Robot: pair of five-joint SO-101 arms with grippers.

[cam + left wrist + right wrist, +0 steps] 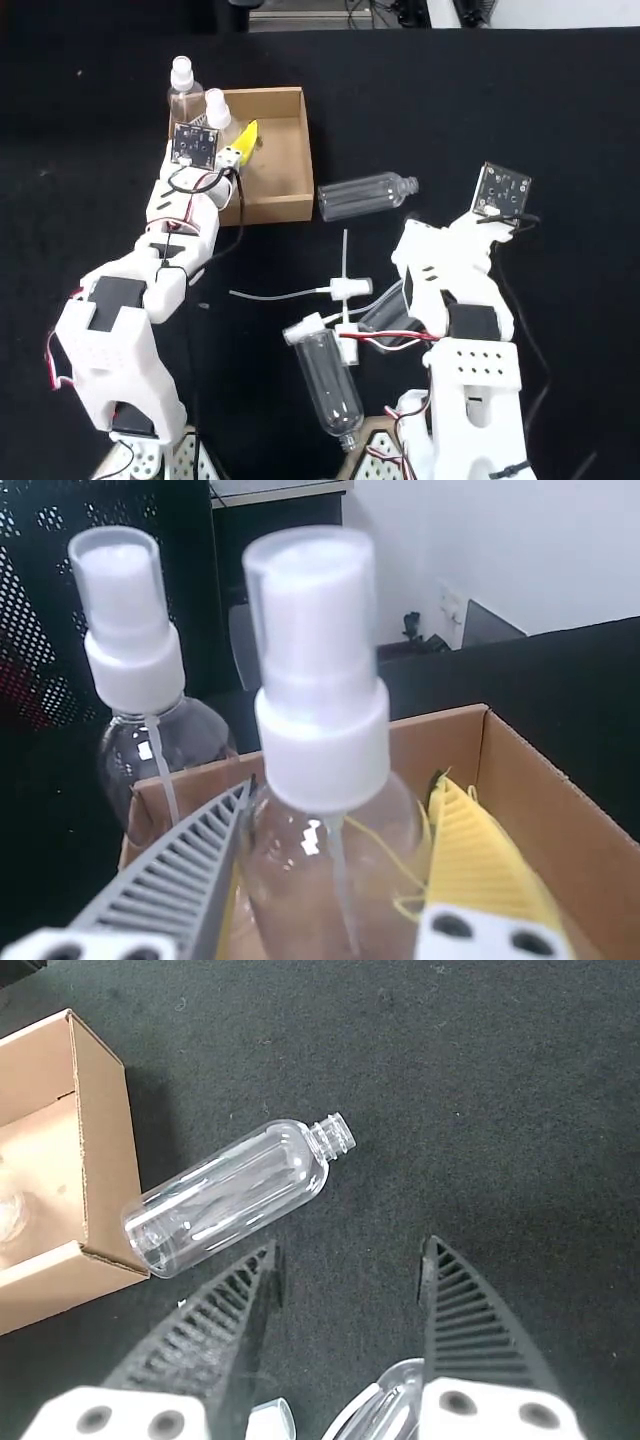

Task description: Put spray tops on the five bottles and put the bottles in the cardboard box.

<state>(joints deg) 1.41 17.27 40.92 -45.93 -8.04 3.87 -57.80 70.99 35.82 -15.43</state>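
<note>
The lower half of the capped spray bottle (pixel 320 830) is cut off in the left wrist view. There the left hand (pixel 342 785) grips it between grey and yellow fingers, inside the cardboard box (pixel 275 208) at its far left corner. A second capped bottle (pixel 183 88) stands in that corner. The right hand (pixel 350 1250) hangs part open over the black bench (pixel 520 90). An uncapped bottle (pixel 365 195) lies just right of the box, and another clear bottle (pixel 385 315) is half hidden under the right arm.

fingers (pixel 480 870) clasp capped bottle (pixel 320 830) | second capped bottle (pixel 150 745) in cardboard box (pixel 545 775)
</note>
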